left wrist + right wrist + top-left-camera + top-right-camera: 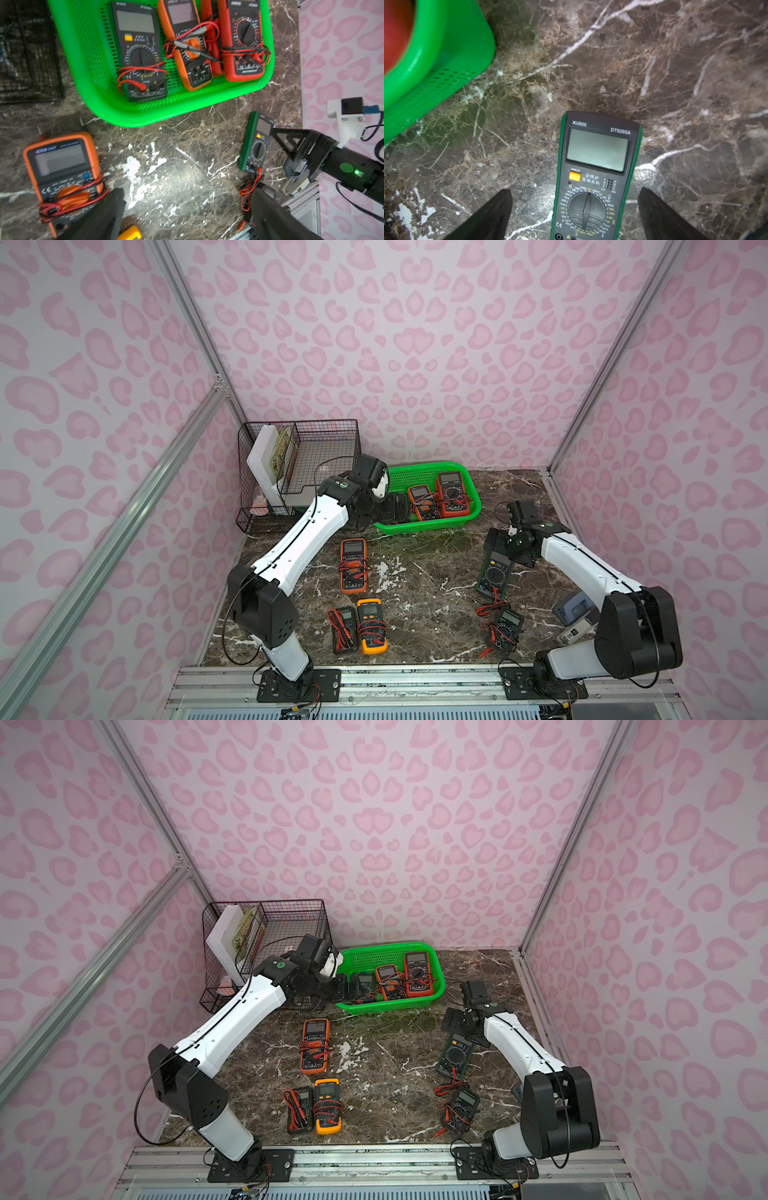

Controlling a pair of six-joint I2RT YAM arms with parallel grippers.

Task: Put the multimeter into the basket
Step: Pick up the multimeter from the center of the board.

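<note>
Left gripper (189, 189): fingers spread wide, nothing between them, hanging at the left end of the basket (87, 68). Left wrist view shows the basket's load, though not in full: black multimeter (139, 52), orange multimeter (187, 45) and red multimeter (243, 39), side by side, leads wrapped. In a top view my left gripper (392, 508) covers most of the black one.

Right gripper (575, 190): fingers spread wider than the green-cased multimeter (596, 164), one on either side of its dial. Not touching it. It lies flat, face up, on the table (675, 83), right of centre, near-right of the basket and apart from it. Only the right wrist view reads its label, DT9205A.

Only the top views show the yellow meter (371, 626) whole, with a small black meter (344, 628) just beside it, near left.
</note>
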